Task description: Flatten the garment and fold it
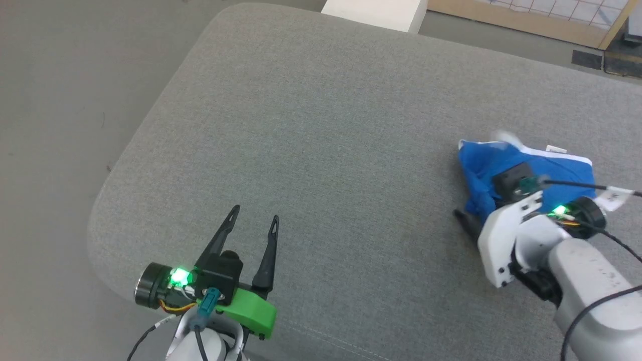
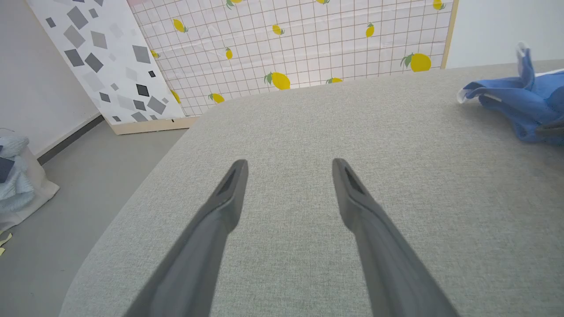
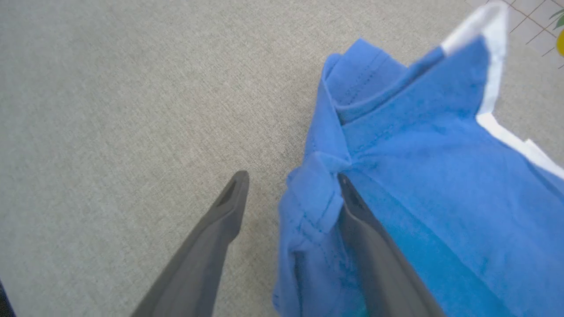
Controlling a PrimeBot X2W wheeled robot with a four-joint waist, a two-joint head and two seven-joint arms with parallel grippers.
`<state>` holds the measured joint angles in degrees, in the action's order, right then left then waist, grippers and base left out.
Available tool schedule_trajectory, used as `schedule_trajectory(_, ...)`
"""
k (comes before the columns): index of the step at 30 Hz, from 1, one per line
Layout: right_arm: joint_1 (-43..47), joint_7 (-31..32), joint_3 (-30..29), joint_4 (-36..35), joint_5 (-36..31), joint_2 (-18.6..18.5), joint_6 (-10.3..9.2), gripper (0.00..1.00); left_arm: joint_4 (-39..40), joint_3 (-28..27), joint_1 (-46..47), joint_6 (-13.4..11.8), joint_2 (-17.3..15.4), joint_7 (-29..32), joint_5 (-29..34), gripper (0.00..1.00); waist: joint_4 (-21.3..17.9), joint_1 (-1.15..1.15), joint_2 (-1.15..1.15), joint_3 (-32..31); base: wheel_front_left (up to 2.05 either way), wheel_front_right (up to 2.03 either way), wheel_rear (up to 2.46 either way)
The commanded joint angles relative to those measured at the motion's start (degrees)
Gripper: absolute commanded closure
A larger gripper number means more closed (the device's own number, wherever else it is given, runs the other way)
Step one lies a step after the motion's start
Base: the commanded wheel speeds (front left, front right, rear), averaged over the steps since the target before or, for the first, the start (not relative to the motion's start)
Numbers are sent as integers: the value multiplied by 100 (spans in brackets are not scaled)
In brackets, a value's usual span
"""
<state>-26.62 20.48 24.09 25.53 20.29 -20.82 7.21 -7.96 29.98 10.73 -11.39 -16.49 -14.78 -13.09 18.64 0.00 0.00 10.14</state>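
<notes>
The garment [image 1: 564,170], a pair of bright blue shorts, lies folded over into a compact bundle towards the robot's right on a broad grey cushion [image 1: 326,125]; the folding stage of the job looks well along. The right end effector [image 3: 291,177] is down at the bundle with its jaws spread wide and clamping nothing. A thick fold of hem lies between the fingers and rests against the inner face of one. The left end effector [image 2: 289,164] hovers over bare cushion well apart from the shorts, likewise open and empty. The white trim [image 3: 493,39] sticks up at the bundle's far side, with a small white label [image 1: 555,149] near it. The next move appears to call for the right end effector alone to go on tidying the folded bundle, while the left stays idle.
</notes>
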Motion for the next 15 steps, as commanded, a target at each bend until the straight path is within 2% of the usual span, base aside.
schedule_trajectory(1,-99,-43,186,82,-37,-20,28,0,-23,-31,-13,22,34,-22,40,0,-23,0,0,-22,0,0,0)
schedule_trajectory(4,-182,-156,494,224,64,-28,28,0,-52,-49,-39,33,58,-22,41,0,-68,0,0,-79,0,0,0)
schedule_trajectory(10,-505,-523,721,205,168,-124,28,0,-69,-126,-75,49,38,-22,38,0,-268,0,0,-236,0,0,0)
schedule_trajectory(15,-747,-1021,527,-52,295,-320,28,0,-42,-235,-118,37,-7,-22,7,0,-500,0,0,-425,0,0,0)
